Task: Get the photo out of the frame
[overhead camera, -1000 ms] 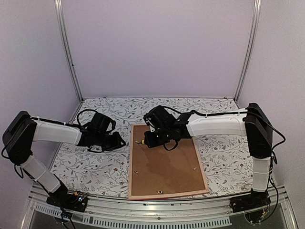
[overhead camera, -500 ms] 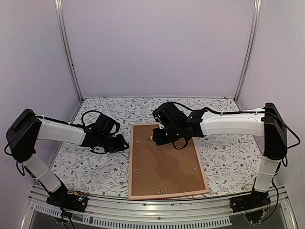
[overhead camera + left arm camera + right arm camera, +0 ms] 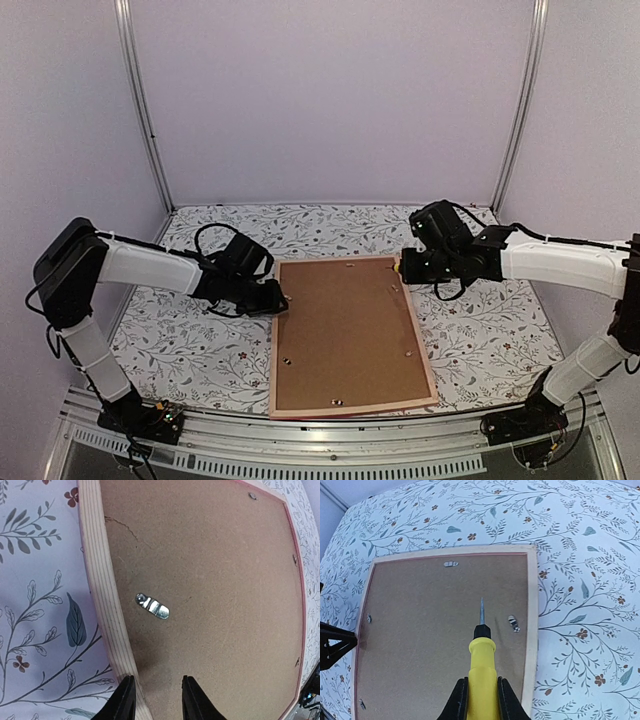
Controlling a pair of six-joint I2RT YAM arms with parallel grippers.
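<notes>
The frame [image 3: 350, 407] lies face down, its pale wood back [image 3: 98, 575] and thin pink inner line showing. The brown backing board [image 3: 345, 330] fills it, its small metal clips [image 3: 152, 606] turned away from the frame. The photo is hidden under the board. My left gripper [image 3: 158, 700] is open and empty, one finger over the frame's left rail, the other over the board [image 3: 215, 570]; in the top view it [image 3: 275, 301] is at the frame's left edge. My right gripper [image 3: 481, 697] is shut on a yellow screwdriver [image 3: 481, 665], blade above the board near a right-side clip [image 3: 513, 623], by the frame's far right corner [image 3: 405, 268].
The floral tablecloth [image 3: 190, 350] covers the table around the frame. More clips sit along the board's edges [image 3: 451, 564], [image 3: 369, 618], [image 3: 408, 352], [image 3: 333, 402]. Walls and metal posts [image 3: 140, 110] close in the back and sides.
My right arm has swung right with the screwdriver, from the board's far left part to its far right corner. My left gripper has moved right to the frame's left edge.
</notes>
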